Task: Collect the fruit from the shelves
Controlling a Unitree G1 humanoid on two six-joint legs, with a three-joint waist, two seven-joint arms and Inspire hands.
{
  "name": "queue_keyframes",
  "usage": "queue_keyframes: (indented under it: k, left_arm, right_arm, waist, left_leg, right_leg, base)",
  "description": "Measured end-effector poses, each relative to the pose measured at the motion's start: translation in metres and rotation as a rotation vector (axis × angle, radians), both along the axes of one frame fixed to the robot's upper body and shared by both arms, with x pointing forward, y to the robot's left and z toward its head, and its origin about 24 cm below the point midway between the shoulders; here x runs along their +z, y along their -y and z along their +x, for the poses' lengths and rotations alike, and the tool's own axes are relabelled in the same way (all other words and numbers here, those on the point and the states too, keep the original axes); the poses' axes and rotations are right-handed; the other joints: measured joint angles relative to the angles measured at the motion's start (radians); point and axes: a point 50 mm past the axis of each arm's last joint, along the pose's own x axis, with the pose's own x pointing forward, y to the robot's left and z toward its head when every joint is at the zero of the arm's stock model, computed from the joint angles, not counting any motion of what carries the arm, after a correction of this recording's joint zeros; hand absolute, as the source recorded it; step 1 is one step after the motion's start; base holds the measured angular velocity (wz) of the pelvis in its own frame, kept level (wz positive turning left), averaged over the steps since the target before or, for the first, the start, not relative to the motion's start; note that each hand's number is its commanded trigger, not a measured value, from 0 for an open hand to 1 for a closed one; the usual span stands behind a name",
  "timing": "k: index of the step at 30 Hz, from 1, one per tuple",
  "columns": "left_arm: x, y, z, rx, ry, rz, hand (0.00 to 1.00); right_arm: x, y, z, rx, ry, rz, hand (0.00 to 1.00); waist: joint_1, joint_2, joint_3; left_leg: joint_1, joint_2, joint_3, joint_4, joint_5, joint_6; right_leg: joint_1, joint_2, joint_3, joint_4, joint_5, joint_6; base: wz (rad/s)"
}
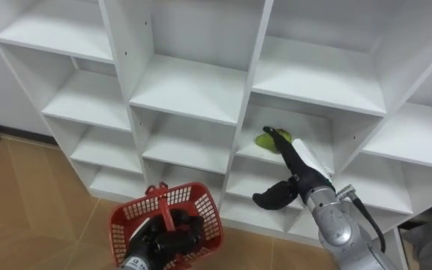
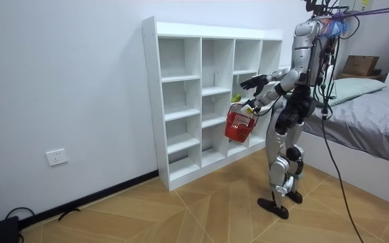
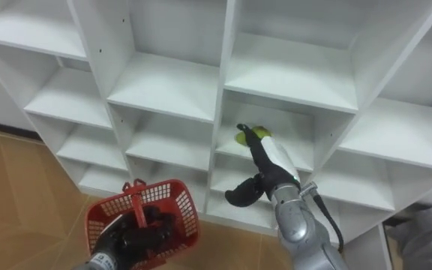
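Right hand (image 1: 298,169) at fruit (image 1: 264,140) (fingers straight), left hand (image 1: 167,238) holding basket (image 1: 193,199)

You're looking at a silver-grey body with dark joints, straps running up from its shoulders. The right robot hand (image 1: 300,177) is showing black, white tag on its back, metallic forearm trailing a dark cable; the left robot hand (image 1: 167,240) is showing black too.

One red basket (image 1: 202,208), one yellow-green fruit (image 1: 264,140), one white closet (image 1: 193,90), one bed (image 2: 377,128) and one cardboard box (image 2: 360,65).
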Motion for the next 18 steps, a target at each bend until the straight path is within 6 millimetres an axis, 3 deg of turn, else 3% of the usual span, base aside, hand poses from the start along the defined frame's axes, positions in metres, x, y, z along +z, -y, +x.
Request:
queue_keyframes:
  k: [3, 7, 18]
  left_arm:
    - [0.000, -0.004, -0.001, 0.005, -0.004, 0.012, 1.00]
    - [-0.002, -0.011, -0.005, 0.013, -0.018, 0.031, 1.00]
    - [-0.004, -0.034, -0.009, 0.150, -0.033, 0.032, 1.00]
  right_arm:
    - [0.000, 0.004, 0.000, -0.005, 0.003, -0.013, 0.00]
    - [0.003, 0.009, 0.001, -0.037, 0.032, -0.024, 0.00]
    - [0.019, 0.033, 0.004, -0.174, 0.148, -0.018, 0.00]
  waist:
    - [-0.011, 0.007, 0.0026]
    - [-0.031, 0.018, 0.0002]
    - [-0.034, 0.029, -0.0048]
  left_leg:
    - [0.002, 0.001, 0.001, -0.001, -0.001, 0.001]
    - [0.013, 0.000, 0.002, -0.002, -0.001, 0.001]
    - [0.026, 0.008, 0.033, -0.009, -0.001, 0.001]
  right_leg:
    - [0.001, 0.000, 0.000, 0.002, 0.000, 0.000]
    - [0.011, -0.001, 0.001, 0.003, 0.000, 0.000]
    - [0.004, 0.006, 0.039, 0.003, 0.002, -0.002]
  base:
    - [0.00]
    - [0.00]
    - [-0.10]
